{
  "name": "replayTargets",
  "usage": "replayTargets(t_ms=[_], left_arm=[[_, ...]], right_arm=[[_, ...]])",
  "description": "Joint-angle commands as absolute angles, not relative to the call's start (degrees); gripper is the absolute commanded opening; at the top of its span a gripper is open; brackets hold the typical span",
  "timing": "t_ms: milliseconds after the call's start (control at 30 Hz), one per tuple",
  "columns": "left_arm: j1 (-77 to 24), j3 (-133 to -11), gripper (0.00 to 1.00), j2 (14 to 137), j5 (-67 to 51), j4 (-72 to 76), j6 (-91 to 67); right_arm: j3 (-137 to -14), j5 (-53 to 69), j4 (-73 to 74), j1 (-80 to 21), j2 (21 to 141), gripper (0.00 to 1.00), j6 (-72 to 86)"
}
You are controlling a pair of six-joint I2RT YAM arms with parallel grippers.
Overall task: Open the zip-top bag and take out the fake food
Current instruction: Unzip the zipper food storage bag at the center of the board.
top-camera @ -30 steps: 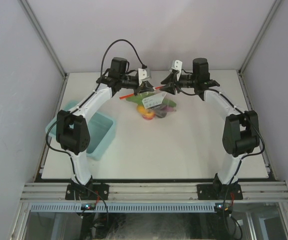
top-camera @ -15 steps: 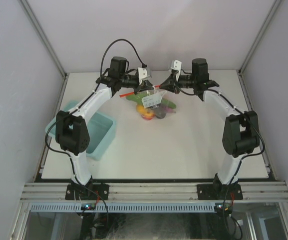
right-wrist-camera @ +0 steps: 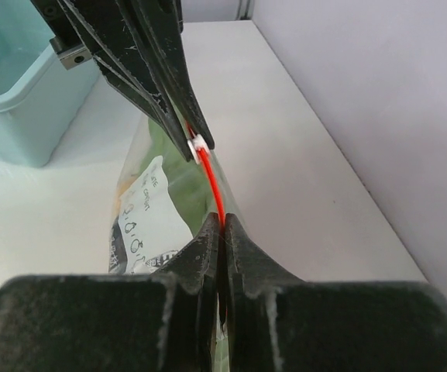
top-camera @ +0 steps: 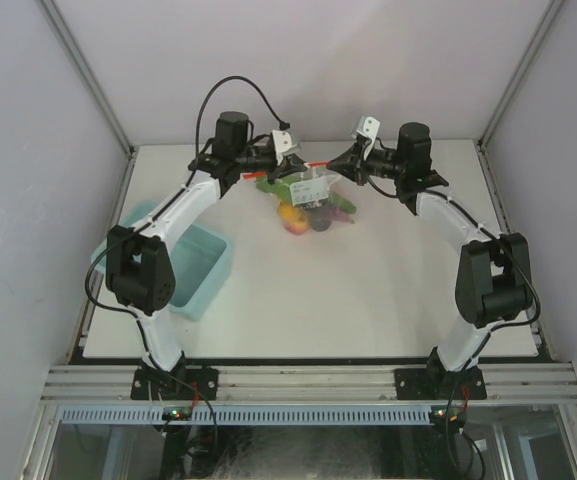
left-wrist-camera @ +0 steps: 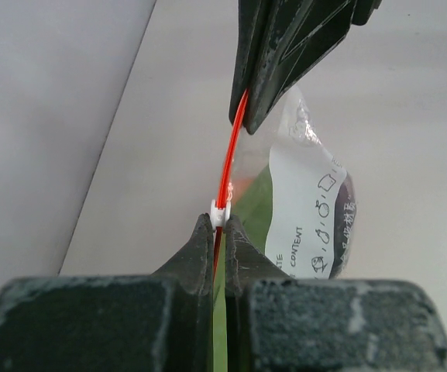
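**A:** What did the bag (top-camera: 315, 192) look like?

**B:** It was clear, crinkled plastic with a red-orange strip (left-wrist-camera: 225, 163) along its top edge and a small white slider (left-wrist-camera: 220, 211) on that strip. A white label (left-wrist-camera: 307, 213) with black writing was on one face. Through the plastic the food (top-camera: 295, 216) showed as green high up, with yellow, red and a dark piece lower down.

**A:** Where was it?

**B:** It was toward 12 o'clock on the table (top-camera: 368, 290), at mid-width, strung between the two arms. Whether its bottom touched the table I could not tell.

**A:** And the jaws?

**B:** Both were clenched on the strip. The left gripper (left-wrist-camera: 216, 225) pinched it right at the slider, which sat against its fingertips. The right gripper (right-wrist-camera: 221, 222) pinched one end.

**A:** Was there anything else around?

**B:** A light blue bin (top-camera: 206, 272) stood at 9 o'clock, well apart from the bag, beside the left arm. The two grippers crowded the strip from both sides, so only a short red stretch showed between them. The label covered part of the food.

**A:** Which way did the bag run?

**B:** In the top view the strip, its long axis, ran 9 to 3 o'clock, pulled taut and straight. The slider was nearer the 3 end. The body of the bag hung from the strip toward 6 o'clock.
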State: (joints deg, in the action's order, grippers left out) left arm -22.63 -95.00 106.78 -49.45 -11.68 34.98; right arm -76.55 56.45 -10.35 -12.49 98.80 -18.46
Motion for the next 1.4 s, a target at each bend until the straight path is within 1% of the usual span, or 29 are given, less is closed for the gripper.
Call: replayTargets(t_ms=[0, 133, 333, 900, 1367], left_arm=[[-20.5, -94.5, 0.0, 103.2, -46.6, -9.0, 33.8], [-20.2, -94.5, 0.0, 103.3, -46.2, -9.0, 33.6], [-19.7, -94.4, 0.0, 103.3, -45.1, -8.9, 33.1], [-19.0, -94.5, 0.0, 103.6, -44.2, -8.3, 31.7], [-19.0, -94.5, 0.0, 103.7, -44.7, -8.4, 31.5]], right_arm=[[-74.6, 52.5, -20.4, -10.6, 94.1, 0.0, -13.0], [-72.0, 49.8, -25.7, -10.1, 92.8, 0.0, -10.6], [-70.8, 46.0, -28.6, -9.7, 92.1, 0.0, -8.7], [-61.0, 32.1, -42.7, -7.6, 88.2, 0.0, -1.7], [-56.0, 23.8, -49.6, -7.0, 86.1, 0.0, 0.5]])
